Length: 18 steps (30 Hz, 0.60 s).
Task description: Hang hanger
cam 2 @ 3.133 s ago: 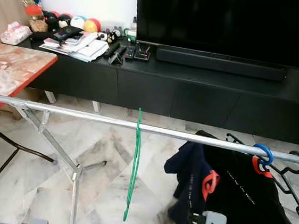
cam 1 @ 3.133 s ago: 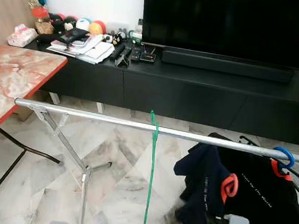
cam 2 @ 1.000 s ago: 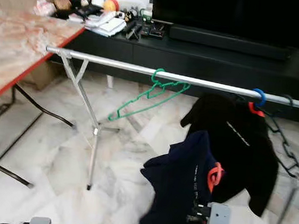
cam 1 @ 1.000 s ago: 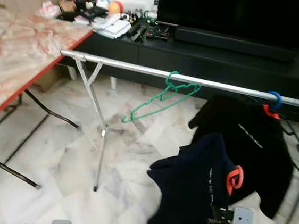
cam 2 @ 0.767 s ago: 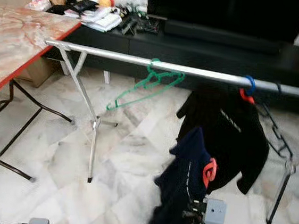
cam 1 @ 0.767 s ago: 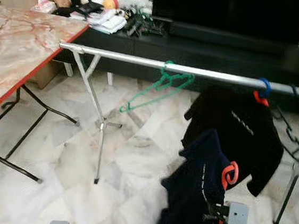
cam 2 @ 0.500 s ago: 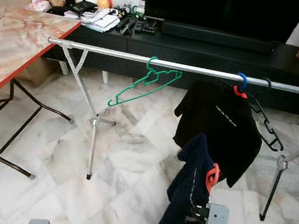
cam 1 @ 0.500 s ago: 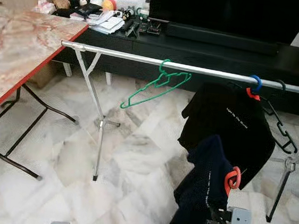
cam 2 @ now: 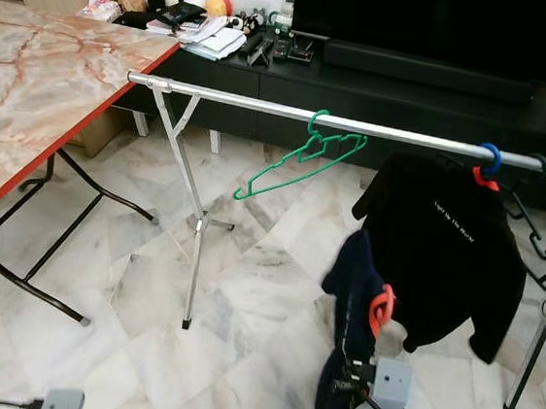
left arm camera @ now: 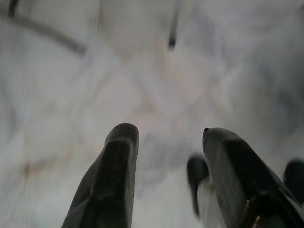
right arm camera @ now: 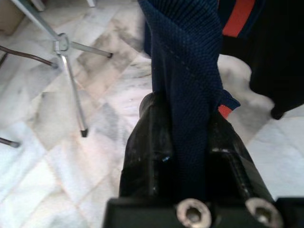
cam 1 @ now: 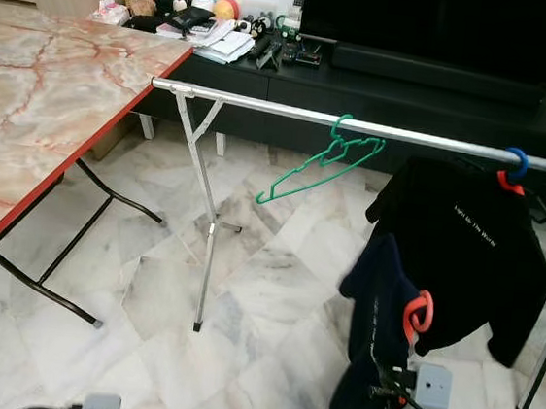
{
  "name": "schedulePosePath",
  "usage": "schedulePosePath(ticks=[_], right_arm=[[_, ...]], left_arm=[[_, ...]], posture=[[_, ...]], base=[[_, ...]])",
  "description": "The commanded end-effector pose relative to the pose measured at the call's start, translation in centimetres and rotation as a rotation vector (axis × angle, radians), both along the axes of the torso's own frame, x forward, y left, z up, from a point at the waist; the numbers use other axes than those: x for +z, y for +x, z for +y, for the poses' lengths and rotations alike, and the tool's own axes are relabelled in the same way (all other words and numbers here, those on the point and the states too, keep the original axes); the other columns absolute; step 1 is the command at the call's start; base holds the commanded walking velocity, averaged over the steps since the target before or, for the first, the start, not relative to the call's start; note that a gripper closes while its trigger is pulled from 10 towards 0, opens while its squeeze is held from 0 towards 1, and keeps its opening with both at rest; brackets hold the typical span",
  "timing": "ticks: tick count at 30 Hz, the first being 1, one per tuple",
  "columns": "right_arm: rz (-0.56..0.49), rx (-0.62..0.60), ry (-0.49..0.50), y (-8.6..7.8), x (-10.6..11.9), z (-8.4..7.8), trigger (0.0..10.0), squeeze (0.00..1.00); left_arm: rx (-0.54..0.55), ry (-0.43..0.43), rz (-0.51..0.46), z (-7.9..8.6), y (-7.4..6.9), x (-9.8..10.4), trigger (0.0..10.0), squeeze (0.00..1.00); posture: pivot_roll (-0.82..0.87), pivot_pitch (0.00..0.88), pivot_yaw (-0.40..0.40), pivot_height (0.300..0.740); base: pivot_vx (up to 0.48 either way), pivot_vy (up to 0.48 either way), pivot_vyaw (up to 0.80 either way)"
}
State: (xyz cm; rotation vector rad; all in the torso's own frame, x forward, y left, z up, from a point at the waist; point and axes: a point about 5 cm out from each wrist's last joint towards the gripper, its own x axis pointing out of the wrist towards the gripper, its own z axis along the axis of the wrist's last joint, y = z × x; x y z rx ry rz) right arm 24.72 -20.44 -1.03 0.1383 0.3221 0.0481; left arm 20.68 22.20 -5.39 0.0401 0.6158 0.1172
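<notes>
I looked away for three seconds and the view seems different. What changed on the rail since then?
The green hanger swung from hanging edge-on to tilted out along the rail; the camera pulled back. The right gripper still clamps the navy shirt; the black shirt stays hung.

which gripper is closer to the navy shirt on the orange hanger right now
Right. The right gripper is clamped on the navy shirt, whose orange hanger sticks out above. The left gripper hangs open over bare floor, well off to the left.
</notes>
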Motion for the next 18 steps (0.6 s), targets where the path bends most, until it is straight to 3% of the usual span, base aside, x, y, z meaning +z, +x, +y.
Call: schedulePosePath(ticks=[1, 5, 10, 13, 14, 15, 16, 18], right_arm=[[-0.007, -0.014, -0.013, 0.2, 0.3, -0.8, 10.0, 0.0], [-0.016, -0.009, -0.025, 0.9, 0.8, -1.1, 10.0, 0.0], [-0.01, 0.07, -0.04, 1.7, 1.3, -0.7, 10.0, 0.0], [0.027, 0.173, -0.103, 1.8, 1.2, -0.4, 10.0, 0.0], [0.076, 0.33, -0.12, 1.7, 1.0, -0.1, 10.0, 0.0], [0.083, 0.41, -0.125, 1.6, 1.2, 0.0, 10.0, 0.0], [0.083, 0.41, -0.125, 1.6, 1.2, 0.0, 10.0, 0.0], [0.087, 0.521, -0.132, 1.5, 1.6, 0.1, 10.0, 0.0]], left_arm=[[-0.039, -0.002, -0.028, -0.2, 0.5, 0.4, 10.0, 0.0], [-0.15, 0.01, -0.087, -0.9, 2.5, 1.7, 10.0, 0.0], [-0.201, 0.015, -0.167, -1.8, 4.3, 3.1, 10.0, 0.0], [-0.236, 0.013, -0.196, -2.3, 4.9, 3.6, 10.0, 0.0], [-0.308, 0.033, -0.237, -3.1, 5.6, 4.4, 10.0, 0.0], [-0.347, 0.042, -0.256, -3.4, 6.0, 4.8, 10.0, 0.0], [-0.347, 0.042, -0.256, -3.4, 6.0, 4.8, 10.0, 0.0], [-0.399, 0.042, -0.282, -3.9, 6.4, 5.4, 10.0, 0.0]], posture=[[-0.04, 0.148, -0.027, 0.74], [-0.03, 0.148, -0.023, 0.74], [-0.04, 0.149, -0.018, 0.74], [-0.05, 0.151, -0.017, 0.74], [-0.04, 0.156, -0.014, 0.74], [-0.04, 0.156, -0.014, 0.74], [-0.04, 0.156, -0.014, 0.74], [-0.04, 0.16, -0.013, 0.74]], base=[[0.0, 0.0, 0.0], [0.0, 0.0, 0.0], [0.0, 0.0, 0.0], [0.0, -0.296, 0.0], [0.0, -0.401, 0.0], [0.0, -0.311, 0.0], [0.0, -0.311, 0.0], [0.0, -0.156, 0.0]])
